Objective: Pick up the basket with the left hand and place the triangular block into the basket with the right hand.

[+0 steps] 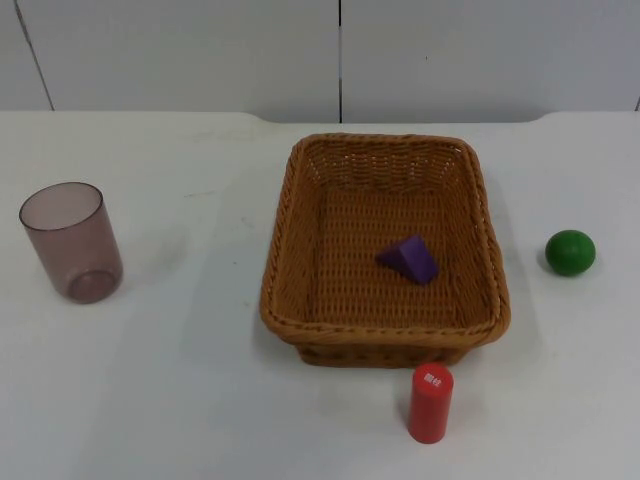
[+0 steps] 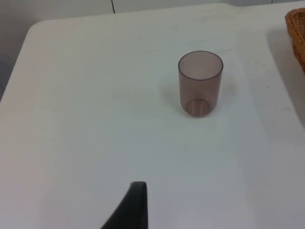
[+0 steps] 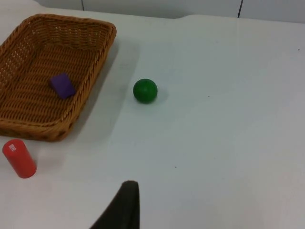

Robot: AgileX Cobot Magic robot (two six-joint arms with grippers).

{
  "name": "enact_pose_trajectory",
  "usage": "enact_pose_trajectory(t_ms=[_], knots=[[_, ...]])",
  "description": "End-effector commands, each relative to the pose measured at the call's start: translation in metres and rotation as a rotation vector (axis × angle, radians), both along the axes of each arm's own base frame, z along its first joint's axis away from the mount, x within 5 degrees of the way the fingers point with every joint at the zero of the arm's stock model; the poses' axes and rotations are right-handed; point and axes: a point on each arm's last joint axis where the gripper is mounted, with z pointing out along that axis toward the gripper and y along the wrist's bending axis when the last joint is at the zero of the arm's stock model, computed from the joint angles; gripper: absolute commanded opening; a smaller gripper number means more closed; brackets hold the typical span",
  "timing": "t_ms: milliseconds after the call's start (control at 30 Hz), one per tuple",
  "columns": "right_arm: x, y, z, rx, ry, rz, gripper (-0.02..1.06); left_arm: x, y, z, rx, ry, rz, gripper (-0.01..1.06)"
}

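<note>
A brown wicker basket (image 1: 276, 250) stands on the white table, a little right of centre. A purple triangular block (image 1: 408, 259) lies on its floor, towards the right side. In the right wrist view, the basket (image 3: 102, 52) with the block (image 3: 63, 86) sits far ahead of my right gripper (image 3: 121, 207), which hangs over bare table and holds nothing. My left gripper (image 2: 131, 210) hangs above the table's left part, facing the cup, with the basket's rim (image 2: 296, 33) far off to one side. Neither gripper touches anything.
A translucent brownish cup (image 1: 70, 241) (image 2: 200, 83) stands upright at the left. A green ball (image 1: 570, 252) (image 3: 145, 90) rests right of the basket. A red cylinder (image 1: 430, 403) (image 3: 19, 158) stands just in front of the basket's near rim. The grey wall closes the far side.
</note>
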Motion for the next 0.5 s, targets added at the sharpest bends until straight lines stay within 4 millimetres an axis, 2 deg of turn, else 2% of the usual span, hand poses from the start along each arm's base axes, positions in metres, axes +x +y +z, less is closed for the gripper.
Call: enact_pose_trajectory(t_ms=[0, 467], knots=[[-0.0001, 0.0000, 0.0004, 0.003, -0.007, 0.002, 1.05, 0.0004, 0.0004, -0.0005, -0.003, -0.010, 0.001, 1.05], [-0.0001, 0.0000, 0.0004, 0.003, -0.007, 0.002, 1.05, 0.0004, 0.0002, -0.0005, -0.003, -0.010, 0.055, 1.05]])
